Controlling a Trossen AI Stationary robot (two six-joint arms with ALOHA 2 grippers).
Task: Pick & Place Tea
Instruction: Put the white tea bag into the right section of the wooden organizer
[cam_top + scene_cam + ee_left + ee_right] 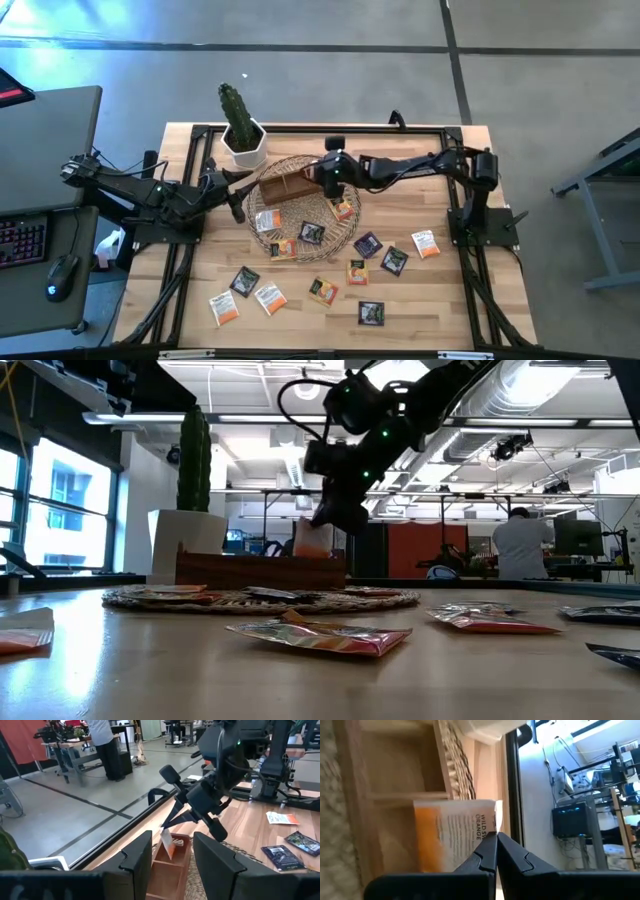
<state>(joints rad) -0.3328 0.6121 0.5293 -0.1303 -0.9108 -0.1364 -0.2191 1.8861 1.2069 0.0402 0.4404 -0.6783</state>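
My right gripper (322, 178) hangs over the brown wooden compartment box (288, 187) on the round wicker mat (340, 240). It is shut on an orange-and-white tea sachet (167, 843). In the low view the sachet (312, 538) hangs below the gripper (335, 510), and the box wall (260, 570) hides its lower end. My left gripper (172, 862) is open at the mat's left edge (238, 205), pointing at the box and touching nothing. Several more sachets lie flat on the mat (312, 232) and on the table nearer the front (357, 271). My right gripper pinches the sachet between its two fingers at the top edge near a corner (492, 831), coming from the right at a slant and pointing left and down. The sachet hangs upright below the fingertips. Its lower part dips into an end compartment of the box (172, 855); whether it touches the bottom I cannot tell.
A white pot with a cactus (242, 130) stands at the far edge beside the mat. Loose sachets are scattered across the near half of the table (270, 297) (425, 243) (371, 312). People stand in the room beyond the table (520, 545).
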